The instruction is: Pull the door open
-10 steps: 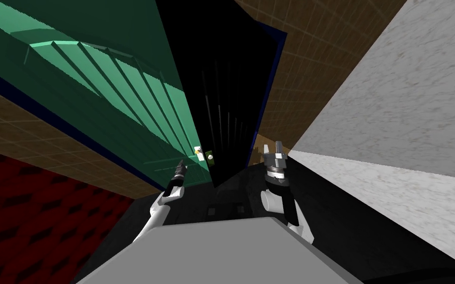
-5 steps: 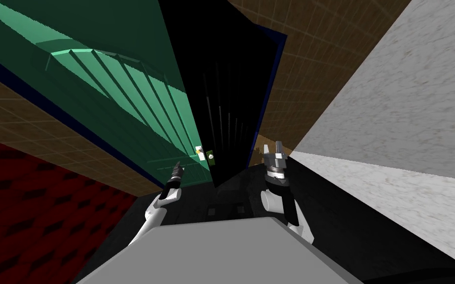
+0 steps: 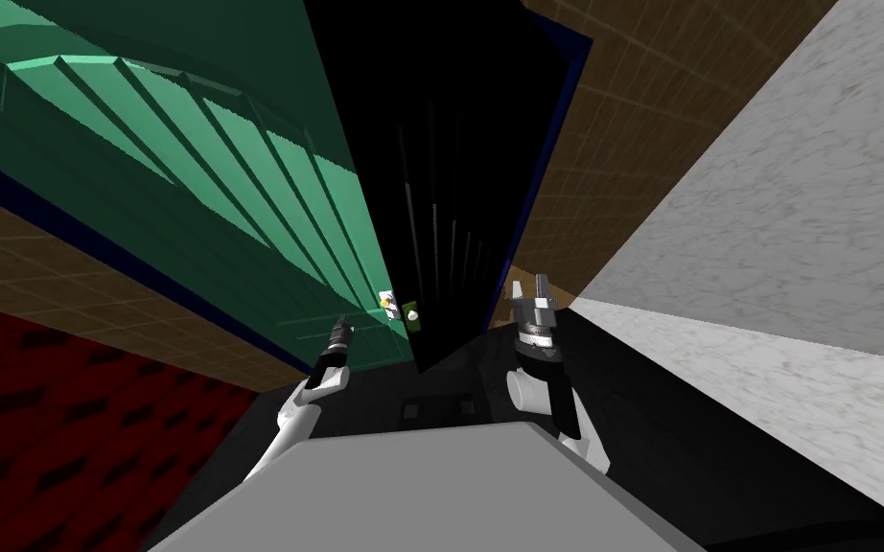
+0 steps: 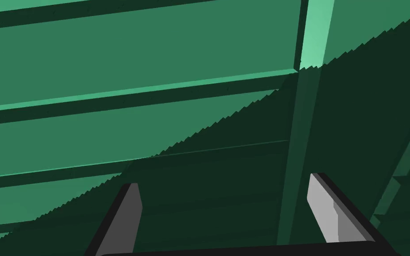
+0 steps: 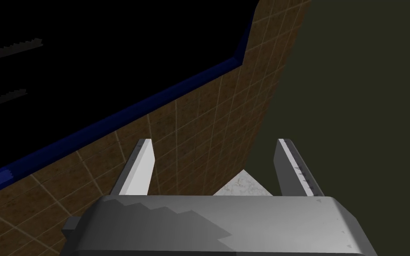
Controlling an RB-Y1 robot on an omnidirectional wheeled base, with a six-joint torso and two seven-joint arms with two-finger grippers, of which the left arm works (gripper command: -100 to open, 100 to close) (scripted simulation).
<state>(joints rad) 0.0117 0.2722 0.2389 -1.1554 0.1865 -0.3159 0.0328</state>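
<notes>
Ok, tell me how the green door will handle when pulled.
The door looks like a rigid slatted panel, so it should swing as one piece. It stands ajar beside the black door panel, so it probably turns freely. Its knob is small and rounded; the thin open fingers of the left gripper may slip on it.

Door [image 3: 191,163] green, paler mint ribs striping the panel. Up close at left hand, half goes deep shadow green with a jagged shadow edge. Handle [image 3: 389,304] white with a yellow spot. Door frame [image 5: 110,122] dark navy blue. Black second door panel, faint grey streaks. Wall [image 3: 641,86] brown, thin pale tile grid. Side wall [image 3: 795,192] white-grey, marbled speckle. Red surface [image 3: 57,431] at far left, rows of darker dashes. Floor [image 3: 680,450] black. Left gripper [image 4: 224,180] fingers: one light grey, one shaded dark grey. Right gripper [image 5: 215,144] fingers pale grey.
</notes>
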